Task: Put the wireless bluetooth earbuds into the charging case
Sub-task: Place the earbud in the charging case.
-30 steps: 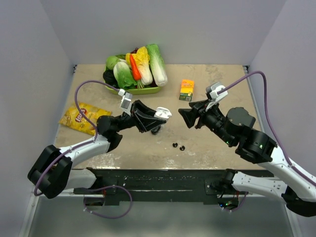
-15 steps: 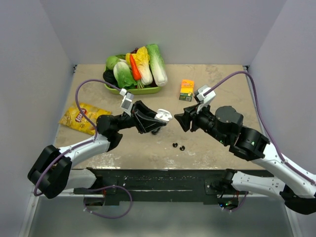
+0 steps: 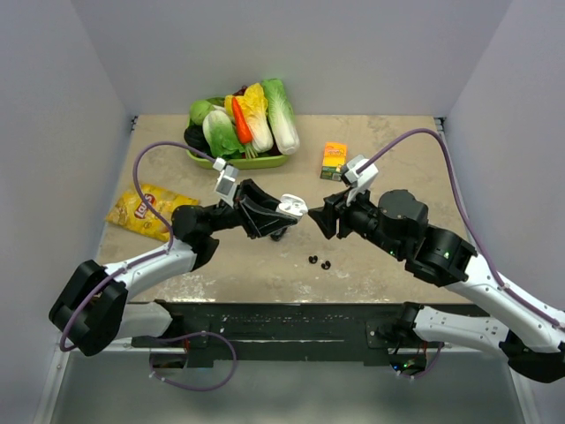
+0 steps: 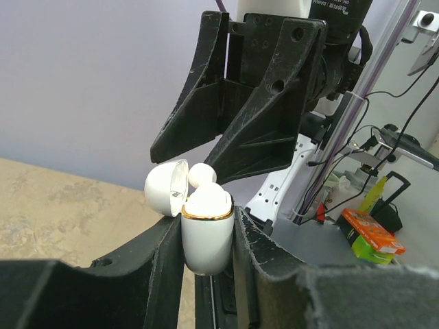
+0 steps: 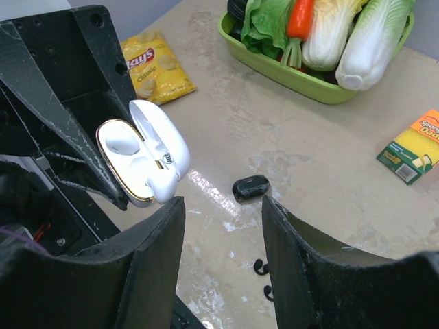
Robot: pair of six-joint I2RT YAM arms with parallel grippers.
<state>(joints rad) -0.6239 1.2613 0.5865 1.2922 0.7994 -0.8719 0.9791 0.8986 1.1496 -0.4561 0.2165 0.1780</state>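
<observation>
Clearly, our left jaws grip the white charging case (image 4: 206,236), lid open, above the table (image 3: 397,141); our right jaws stand open, empty, just beside it. Two tiny black earbuds (image 3: 312,260) lie on the beige table below that gap. Grey walls (image 3: 309,53) enclose three sides.

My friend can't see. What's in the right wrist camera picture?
An open white charging case with a gold rim is held in the left gripper, just in front of the right gripper's open fingers. On the table behind lie a small black object, a yellow chip bag and a green tray of vegetables.
</observation>
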